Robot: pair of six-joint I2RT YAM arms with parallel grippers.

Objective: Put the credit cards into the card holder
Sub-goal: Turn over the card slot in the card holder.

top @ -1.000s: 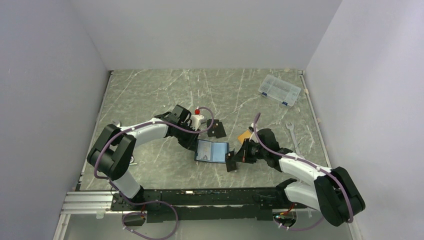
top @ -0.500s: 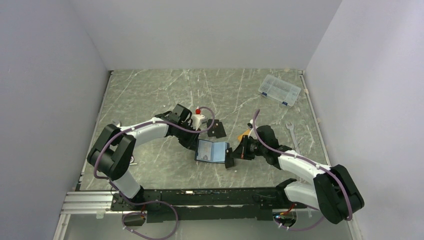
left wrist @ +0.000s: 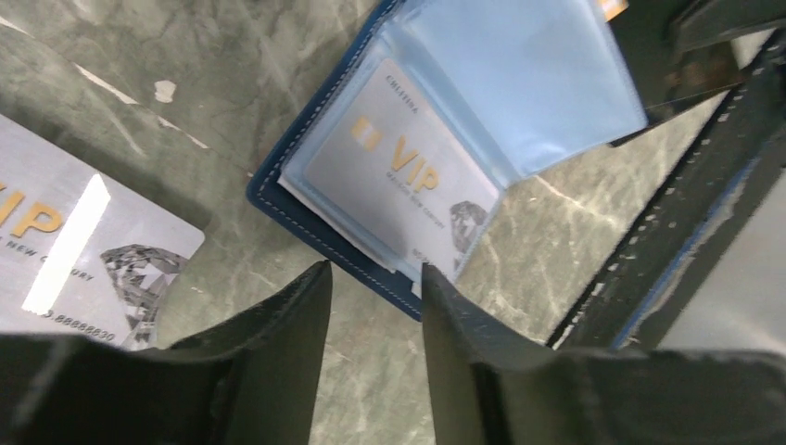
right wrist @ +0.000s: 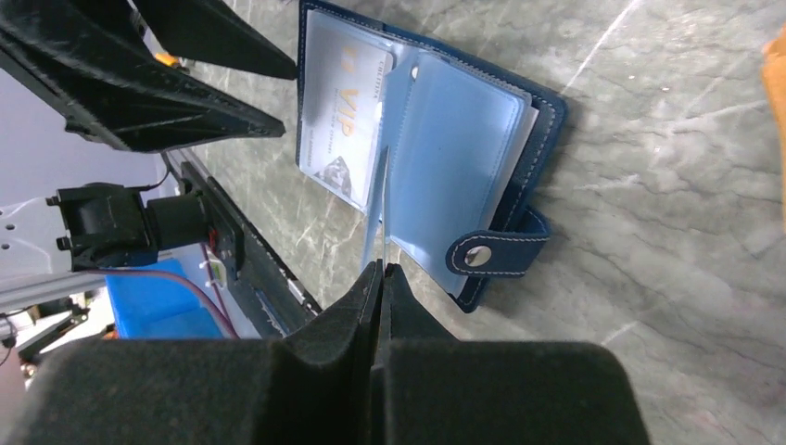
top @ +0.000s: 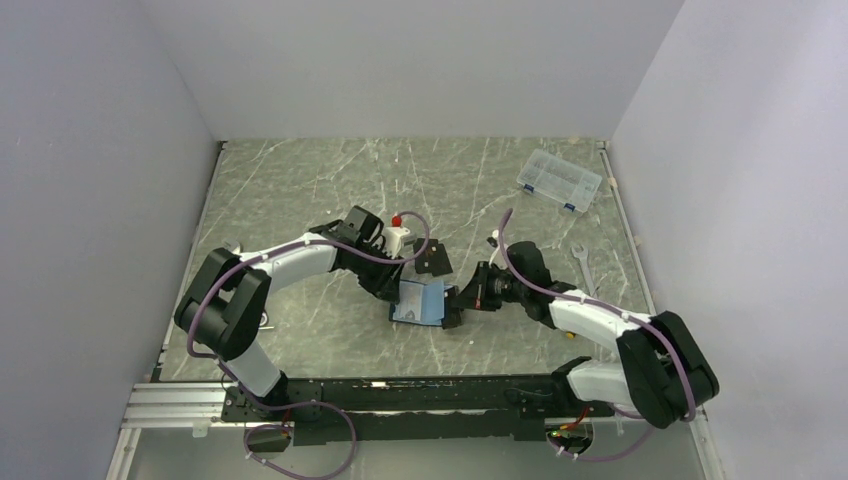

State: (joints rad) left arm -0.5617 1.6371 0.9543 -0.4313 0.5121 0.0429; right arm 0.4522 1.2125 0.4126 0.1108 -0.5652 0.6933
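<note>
Cards first: we judged the credit cards thin, stiff, light and slick on the stone. They looked best taken by a short edge, not from flat.

In the left wrist view, a loose silver card (left wrist: 88,236) lay flat at 9 o'clock of the card holder (left wrist: 519,93), apart from it. The left gripper (left wrist: 375,273) hovered at the holder's 6 o'clock edge, jaws narrowly parted and empty.

The holder lay open on the table (top: 300,190) between the two arms. Its clear sleeves looked soft and floppy, so we judged that one needs propping while a card slides in. One silver VIP card (left wrist: 399,171) sat inside a sleeve; the other sleeves in view held nothing.

The right gripper (right wrist: 380,269) was clamped on a thin dark card, holding it raised. An orange card (right wrist: 775,93) lay at the holder's 3 o'clock in the right wrist view.

From above, a clear plastic box (top: 560,181) stood at 1 o'clock, its contents too small to tell.
</note>
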